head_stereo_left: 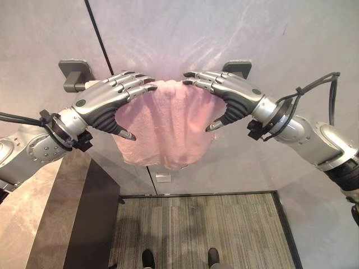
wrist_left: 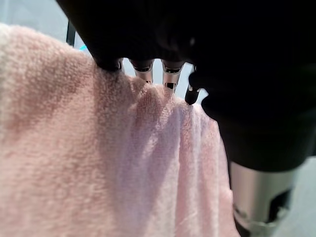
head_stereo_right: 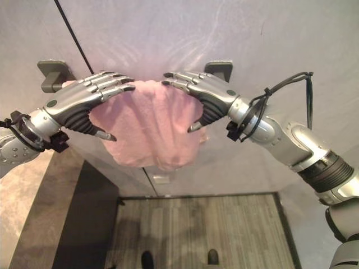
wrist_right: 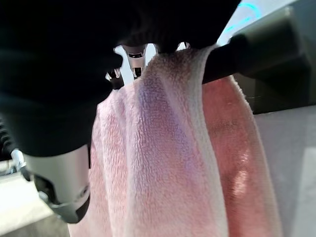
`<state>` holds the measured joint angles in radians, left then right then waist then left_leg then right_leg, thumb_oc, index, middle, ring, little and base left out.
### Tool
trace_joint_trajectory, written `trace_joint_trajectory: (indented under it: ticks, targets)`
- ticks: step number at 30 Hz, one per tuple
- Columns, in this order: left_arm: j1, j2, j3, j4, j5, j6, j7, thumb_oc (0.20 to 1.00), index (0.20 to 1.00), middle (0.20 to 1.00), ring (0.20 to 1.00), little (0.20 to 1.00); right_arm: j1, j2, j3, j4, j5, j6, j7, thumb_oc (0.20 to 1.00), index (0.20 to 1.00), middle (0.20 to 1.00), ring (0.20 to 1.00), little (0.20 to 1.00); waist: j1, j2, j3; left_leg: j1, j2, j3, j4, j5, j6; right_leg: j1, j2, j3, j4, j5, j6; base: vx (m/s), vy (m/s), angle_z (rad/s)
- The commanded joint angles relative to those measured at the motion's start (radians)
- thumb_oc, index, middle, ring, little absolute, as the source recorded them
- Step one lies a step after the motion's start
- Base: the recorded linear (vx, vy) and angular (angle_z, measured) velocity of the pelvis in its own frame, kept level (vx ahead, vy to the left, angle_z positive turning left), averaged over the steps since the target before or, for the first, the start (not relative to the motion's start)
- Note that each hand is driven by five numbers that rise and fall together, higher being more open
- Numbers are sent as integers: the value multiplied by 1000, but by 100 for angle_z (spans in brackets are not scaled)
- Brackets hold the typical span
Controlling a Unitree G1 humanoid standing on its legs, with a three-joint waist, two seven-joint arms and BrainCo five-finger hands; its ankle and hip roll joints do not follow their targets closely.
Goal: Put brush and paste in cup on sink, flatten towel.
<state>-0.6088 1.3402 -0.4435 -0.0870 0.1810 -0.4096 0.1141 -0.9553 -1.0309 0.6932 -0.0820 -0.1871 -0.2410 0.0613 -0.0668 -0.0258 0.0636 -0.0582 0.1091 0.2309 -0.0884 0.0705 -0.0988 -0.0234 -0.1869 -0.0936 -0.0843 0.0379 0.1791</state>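
The pink towel hangs bunched over a wall rail. The left hand and right hand lay straight fingers along its top edge, thumbs spread below, apart from the cloth.

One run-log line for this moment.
stage: flatten towel | pink towel bunched on wall bar | left hand fingers over top edge | right hand same

A pale grey wall fills the upper frame, a thin dark seam running down at upper left. Grey striped carpet lies bottom centre; a dark cabinet stands lower left.
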Motion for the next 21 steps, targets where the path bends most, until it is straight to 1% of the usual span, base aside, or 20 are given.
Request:
trace_joint_trajectory:
  ticks: [1,5,11,15,16,17,21]
  targets:
    - [60,44,-9,85,56,7,-18,1000,1000,1000,1000,1000,-49,-57,110,4,-40,-22,38,1000,1000,1000,1000,1000,16,-1,-19,26,44,-20,1,-20,-35,-102,-39,20,-3,126,32,0,0,0]
    - [53,55,-47,128,118,7,-18,1000,1000,1000,1000,1000,-73,-72,158,15,-87,-30,41,1000,1000,1000,1000,1000,12,0,-14,21,46,-20,1,-18,-36,-107,-39,22,-3,128,35,0,0,0]
    - [116,49,-2,185,139,17,-21,1000,1000,1000,1000,1000,-29,-93,143,27,-121,-34,38,1000,1000,1000,1000,1000,15,1,-17,30,46,-19,1,-20,-35,-98,-38,22,-3,124,34,0,0,0]
    - [225,16,94,234,116,29,-30,1000,1000,1000,1000,1000,60,-114,98,48,-136,-34,48,1000,1000,1000,1000,1000,16,1,-25,40,47,-18,1,-25,-35,-84,-41,18,-3,118,33,0,0,0]
    - [259,5,128,239,110,31,-30,1000,1000,1000,1000,1000,88,-114,81,53,-132,-32,51,1000,1000,1000,1000,1000,17,2,-27,41,46,-19,1,-26,-35,-81,-41,17,-3,116,34,0,0,0]
    - [319,-23,190,267,102,42,-30,1000,1000,1000,1000,1000,145,-108,45,77,-129,-26,55,1000,1000,1000,1000,1000,16,2,-29,42,46,-22,1,-26,-35,-76,-41,12,-3,114,33,0,0,0]
    - [354,-64,234,336,107,62,-20,1000,1000,1000,1000,1000,204,-87,14,203,-161,-7,33,1000,1000,1000,1000,1000,18,5,-29,38,44,-25,1,-25,-35,-75,-43,7,-3,113,33,0,0,0]
